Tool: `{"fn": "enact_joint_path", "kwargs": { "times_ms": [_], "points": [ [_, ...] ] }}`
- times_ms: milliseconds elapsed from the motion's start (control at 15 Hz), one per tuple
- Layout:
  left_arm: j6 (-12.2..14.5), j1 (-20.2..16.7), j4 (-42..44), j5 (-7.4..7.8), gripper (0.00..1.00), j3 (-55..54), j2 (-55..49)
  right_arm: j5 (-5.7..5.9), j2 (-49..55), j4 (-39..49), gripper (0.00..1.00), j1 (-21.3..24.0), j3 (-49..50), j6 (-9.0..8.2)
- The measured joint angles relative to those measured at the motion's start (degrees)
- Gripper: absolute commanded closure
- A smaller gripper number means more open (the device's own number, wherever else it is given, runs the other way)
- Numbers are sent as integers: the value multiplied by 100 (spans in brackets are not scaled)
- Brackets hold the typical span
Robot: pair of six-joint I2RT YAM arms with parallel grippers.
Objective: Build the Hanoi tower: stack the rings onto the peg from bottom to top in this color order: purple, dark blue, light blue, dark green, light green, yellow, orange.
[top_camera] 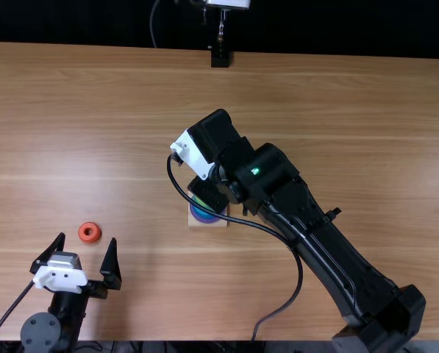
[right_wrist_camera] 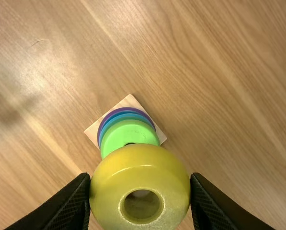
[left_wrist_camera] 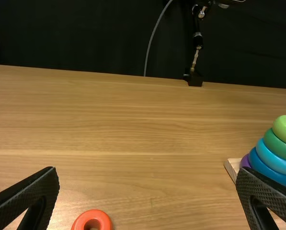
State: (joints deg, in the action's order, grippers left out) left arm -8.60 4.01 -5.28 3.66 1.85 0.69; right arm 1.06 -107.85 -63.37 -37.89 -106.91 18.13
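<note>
My right gripper pinches the yellow ring by opposite sides of its rim over a wooden table, close to a tower that I judge is ready for its sixth ring. To seat it well, I should bring its hole squarely over the peg, keep the ring level, lower it gently until it meets the light green ring, and only then spread my fingers evenly and lift straight up. A tilted or off-centre ring could catch on the peg or nudge the tower aside; a release too high might let it drop crooked. My left gripper, its fingers spread wide, stands near the orange ring, which lies flat on the table and would come last. The yellow ring is a fat, rounded doughnut, glossy, with a smooth round hole; my black finger pads look finely ribbed and should grip its slick curve. Below the light green ring sit the dark green ring, the light blue ring, the dark blue ring and the purple ring, rounded and stepped outward toward a pale, square wooden base, set against the table's streaked grain.
</note>
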Motion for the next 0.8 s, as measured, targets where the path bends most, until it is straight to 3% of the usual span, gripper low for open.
{"fn": "enact_joint_path", "kwargs": {
  "times_ms": [67, 133, 200, 600, 800],
  "points": [
    [0, 0, 2, 0, 0, 0, 0, 0, 0, 0, 65, 0, 0, 0],
    [0, 0, 2, 0, 0, 0, -2, 0, 0, -7, 5, -11, 0, 0],
    [0, 0, 0, 0, 0, 0, -2, 9, 0, -22, 0, -28, -2, 2],
    [-2, 0, 0, -2, 0, 0, 0, 50, 0, 122, 0, -111, 0, 0],
    [0, 0, 0, 0, 0, 0, -2, 48, 0, 1082, 0, -111, 2, 2]
  ]
}}
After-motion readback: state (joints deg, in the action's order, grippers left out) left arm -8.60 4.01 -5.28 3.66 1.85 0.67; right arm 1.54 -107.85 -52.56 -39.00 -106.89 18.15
